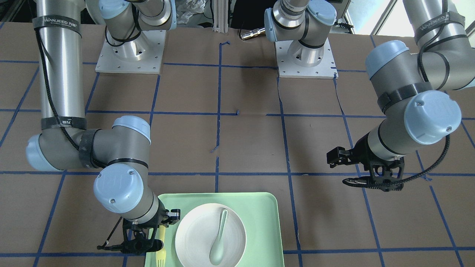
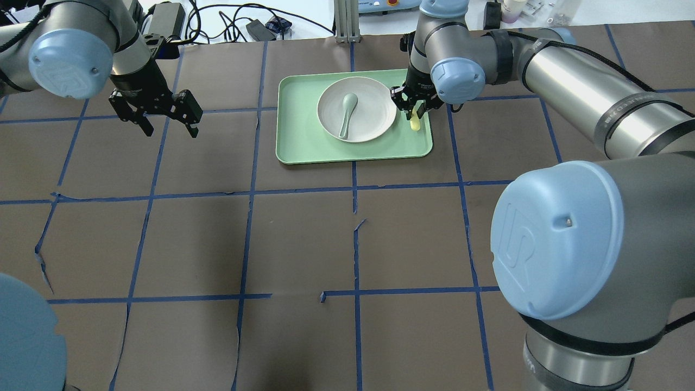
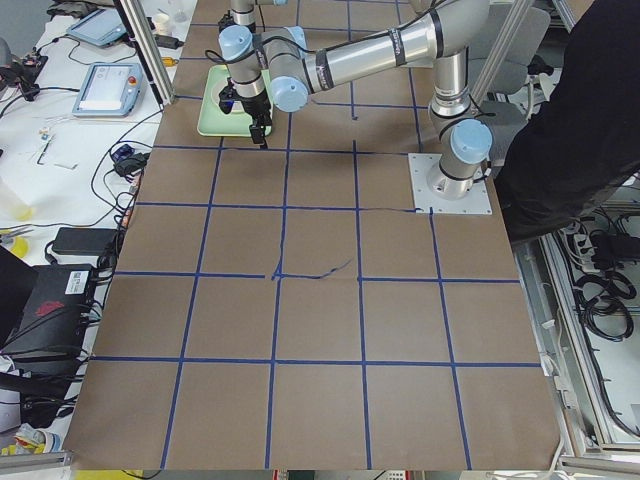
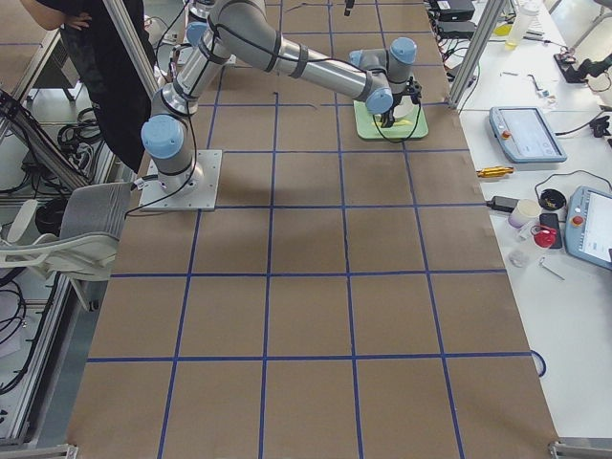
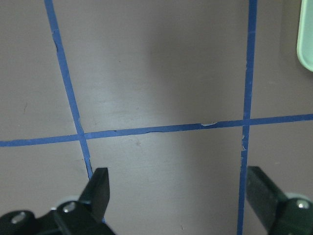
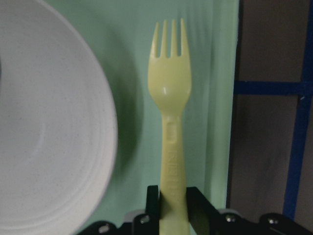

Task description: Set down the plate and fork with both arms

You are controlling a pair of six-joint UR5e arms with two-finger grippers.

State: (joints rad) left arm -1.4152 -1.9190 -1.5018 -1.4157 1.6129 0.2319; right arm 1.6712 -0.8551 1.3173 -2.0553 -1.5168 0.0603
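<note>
The white plate [image 2: 357, 108] lies on a mint-green tray [image 2: 304, 144] with a grey-green spoon [image 2: 347, 113] in it. The pale-yellow fork [image 2: 415, 124] is beside the plate, over the tray's right strip. My right gripper [image 2: 414, 106] is opening around the fork's handle. In the right wrist view, the fork [image 6: 171, 112] points its tines away from the gripper [image 6: 173, 198], next to the plate's rim [image 6: 58, 147]. I cannot tell whether the fork touches the tray. My left gripper [image 2: 165, 117] is open and empty above bare table left of the tray; its fingers [image 5: 100, 188] stand wide apart.
The brown table has a blue tape grid [image 2: 354, 190]. The tray sits near the table's far edge in the overhead view. Both arm bases [image 1: 130, 52] stand on white plates. A metal cylinder [image 1: 251, 34] lies between them. Cables and boxes [image 2: 239, 24] lie beyond the far edge.
</note>
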